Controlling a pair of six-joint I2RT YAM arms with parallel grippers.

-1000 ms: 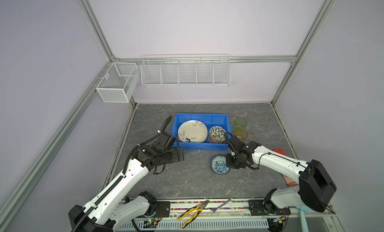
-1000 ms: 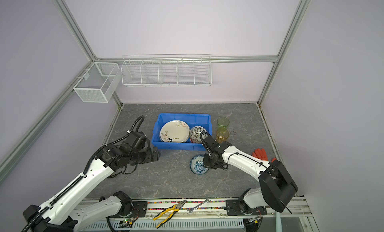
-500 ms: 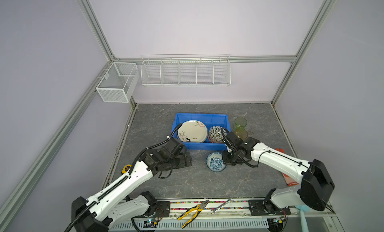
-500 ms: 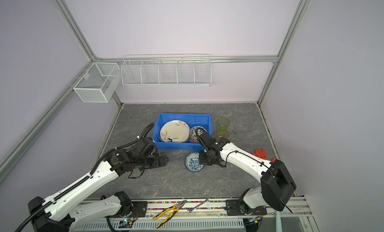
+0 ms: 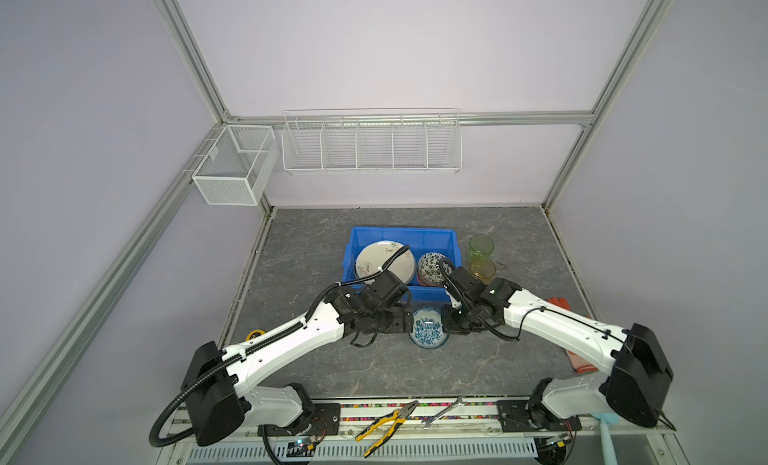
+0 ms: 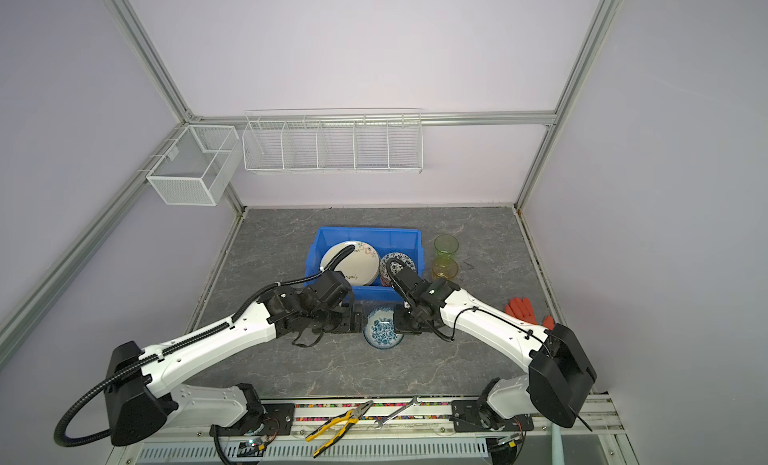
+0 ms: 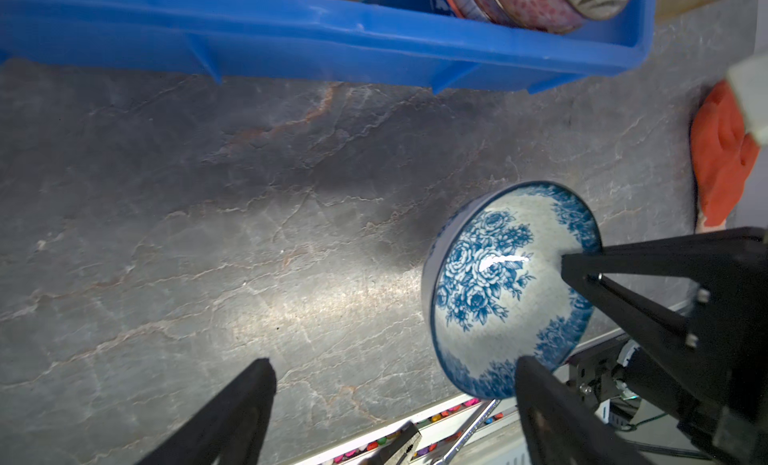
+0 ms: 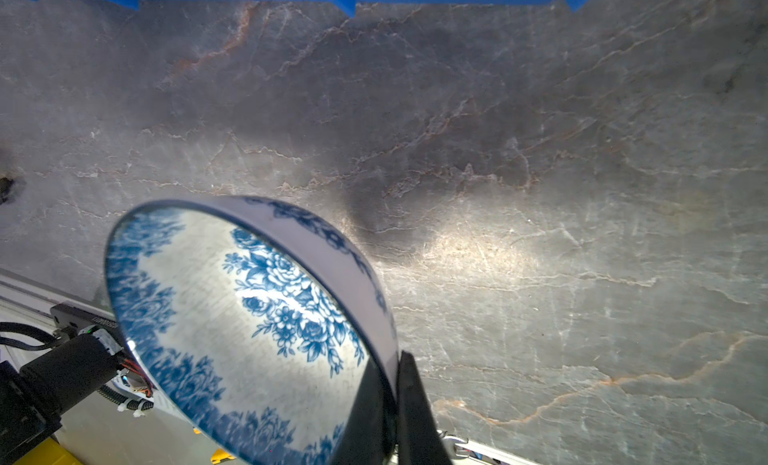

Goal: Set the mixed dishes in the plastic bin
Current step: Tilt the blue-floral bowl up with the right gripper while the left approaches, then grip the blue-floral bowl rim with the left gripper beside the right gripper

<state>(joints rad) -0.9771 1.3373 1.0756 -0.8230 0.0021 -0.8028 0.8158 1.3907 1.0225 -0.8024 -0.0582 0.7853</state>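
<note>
Right gripper point(image 8: 390, 386) pinches rim of tilted blue-flowered ceramic bowl point(image 5: 429, 328), centre of worktop point(image 5: 415, 373), before blue plastic bin point(image 5: 399, 235); left gripper point(image 7: 395, 363) wide, empty.

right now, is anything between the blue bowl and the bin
The blue bin's near wall stands between it and the blue floral bowl, pinched at its rim by the right tool. Inside, the cream plate and stacked bowls fill much of the floor.

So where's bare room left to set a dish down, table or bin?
Bare table left of the blue bin, and on the near side of the blue bowl. Crowded: the plate and bowls nearly fill the bin; glasses stand right of it.
</note>
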